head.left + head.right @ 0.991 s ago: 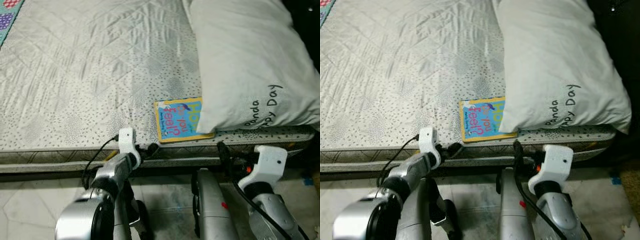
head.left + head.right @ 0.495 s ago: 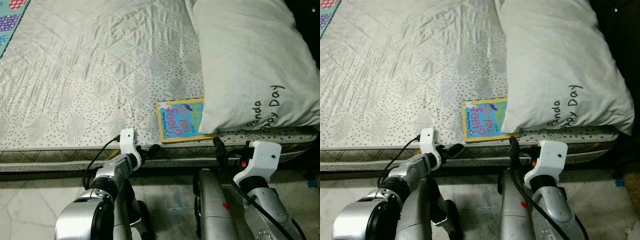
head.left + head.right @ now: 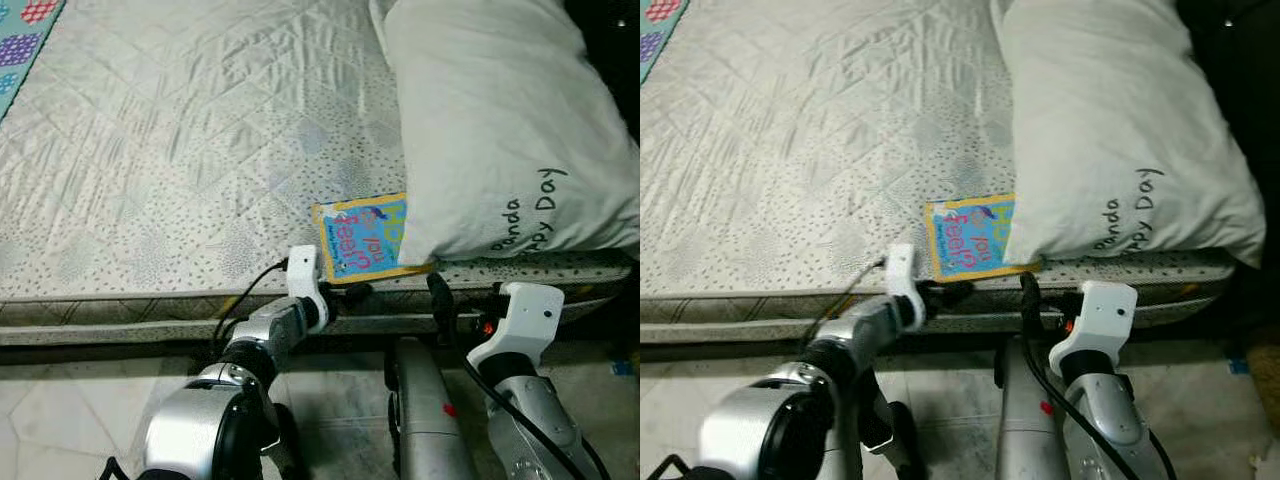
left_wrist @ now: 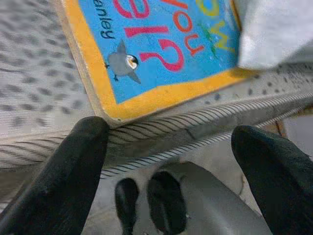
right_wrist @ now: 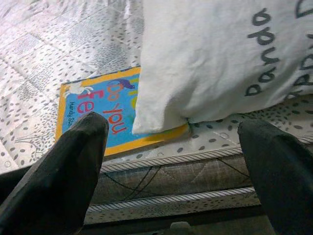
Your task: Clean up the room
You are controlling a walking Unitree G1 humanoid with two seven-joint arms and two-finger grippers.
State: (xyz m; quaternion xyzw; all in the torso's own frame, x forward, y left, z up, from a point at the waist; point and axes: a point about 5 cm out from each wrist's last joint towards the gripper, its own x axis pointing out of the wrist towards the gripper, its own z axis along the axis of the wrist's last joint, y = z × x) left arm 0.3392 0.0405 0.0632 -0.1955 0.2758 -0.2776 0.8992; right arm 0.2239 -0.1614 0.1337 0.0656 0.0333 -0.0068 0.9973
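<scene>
Jaws of left gripper (image 4: 166, 147) gape, seemingly touching book (image 4: 161, 54) corner.

A bed (image 3: 180, 150) stretches out before me, its pale quilted mattress stitched in diamonds and speckled with small dark dots. A large white pillow (image 3: 500, 120) lies at the right end of the bed, its lower corner reaching almost to the near edge, with black handwritten-style lettering (image 3: 530, 215) along that side reading "Day" and part of another word. The mattress's near side (image 3: 100, 310) shows corded piping over a quilted band. A patterned cloth (image 3: 22, 45) in teal with coloured patches peeks in at the far left corner. Below the bed, a light tiled floor (image 3: 60, 400) runs along my side.
</scene>
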